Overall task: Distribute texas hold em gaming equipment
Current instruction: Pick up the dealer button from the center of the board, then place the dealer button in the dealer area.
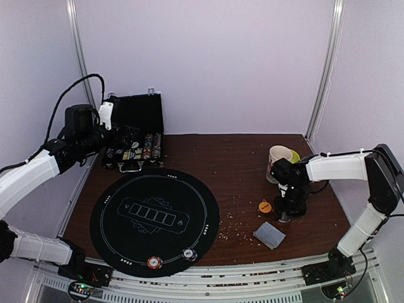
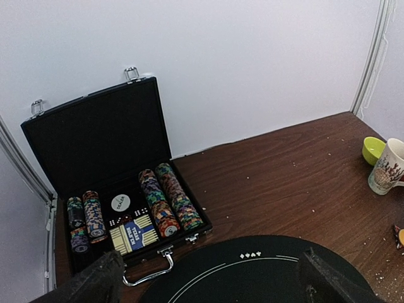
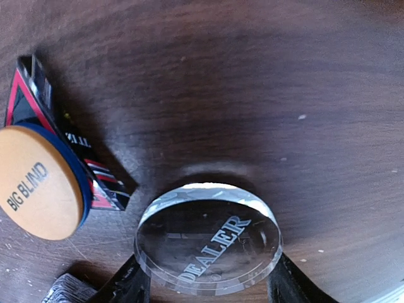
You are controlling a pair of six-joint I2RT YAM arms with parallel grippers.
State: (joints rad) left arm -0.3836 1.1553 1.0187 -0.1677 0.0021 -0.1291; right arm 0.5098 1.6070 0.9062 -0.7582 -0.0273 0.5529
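Note:
My right gripper (image 1: 285,216) (image 3: 208,278) is shut on a clear round disc marked DEALER (image 3: 208,243), held tilted just over the brown table. To its left an orange BIG BLIND disc (image 3: 39,183) (image 1: 264,206) lies on a blue disc and a red-black wrapper. The grey-blue card deck (image 1: 269,235) lies in front of the gripper. A red-white disc (image 1: 154,261) and a black-white disc (image 1: 189,254) sit on the near rim of the round black mat (image 1: 126,233). My left gripper (image 1: 108,120) (image 2: 211,284) is open and empty, high at the back left by the chip case.
The open black case (image 2: 95,139) (image 1: 136,136) with chip rows stands at the back left. A white patterned mug (image 1: 278,161) (image 2: 386,165) and a yellow-green bowl (image 2: 374,149) stand at the back right. Crumbs dot the table right of the mat.

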